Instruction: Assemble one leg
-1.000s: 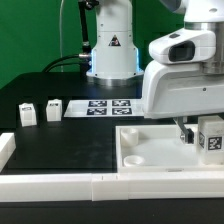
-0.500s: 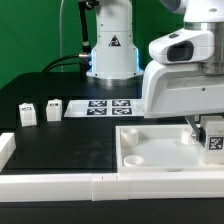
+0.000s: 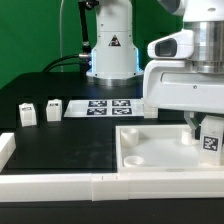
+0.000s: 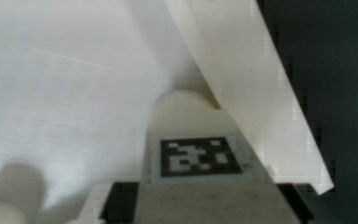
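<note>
Two small white tagged blocks (image 3: pixel 27 113) and (image 3: pixel 53 109) stand side by side on the black table at the exterior view's left. Next comes the marker board (image 3: pixel 108 106), lying flat before the robot base. Further right sits the large white tray panel (image 3: pixel 150 150). At the far right, the gripper (image 3: pixel 200 128) hangs over the panel, its jaws closed on the leg (image 3: pixel 211 138). The wrist view shows the leg's tag (image 4: pixel 197 156) close up against the white panel (image 4: pixel 69 90).

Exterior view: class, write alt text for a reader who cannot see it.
A white robot arm's gripper holds a small tagged leg over the near right corner of a white tray panel. Two more tagged blocks and a marker board lie on the black table.
</note>
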`<state>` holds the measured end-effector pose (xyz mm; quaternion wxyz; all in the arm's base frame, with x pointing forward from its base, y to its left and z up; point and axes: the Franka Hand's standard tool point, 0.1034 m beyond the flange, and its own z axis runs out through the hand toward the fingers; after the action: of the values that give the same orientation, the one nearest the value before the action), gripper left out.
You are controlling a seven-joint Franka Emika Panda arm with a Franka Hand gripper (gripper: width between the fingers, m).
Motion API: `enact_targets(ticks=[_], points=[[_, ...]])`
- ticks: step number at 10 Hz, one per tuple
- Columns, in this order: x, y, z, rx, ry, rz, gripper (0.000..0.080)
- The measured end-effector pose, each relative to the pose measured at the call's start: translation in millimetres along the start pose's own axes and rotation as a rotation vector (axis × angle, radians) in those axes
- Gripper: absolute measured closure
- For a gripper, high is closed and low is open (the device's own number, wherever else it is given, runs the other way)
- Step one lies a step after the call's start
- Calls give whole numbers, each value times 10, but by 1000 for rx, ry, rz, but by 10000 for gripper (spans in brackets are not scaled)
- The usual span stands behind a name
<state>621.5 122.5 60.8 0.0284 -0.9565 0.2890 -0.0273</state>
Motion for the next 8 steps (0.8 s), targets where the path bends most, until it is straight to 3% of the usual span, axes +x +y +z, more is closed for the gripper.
enact_targets(ticks=[4, 6, 7, 8], points=[[0, -1, -6, -2, 5, 469, 510], [1, -1, -7, 2, 0, 511, 510], [0, -3, -7, 2, 0, 480, 439], [-1, -5, -7, 3, 1, 472, 302]])
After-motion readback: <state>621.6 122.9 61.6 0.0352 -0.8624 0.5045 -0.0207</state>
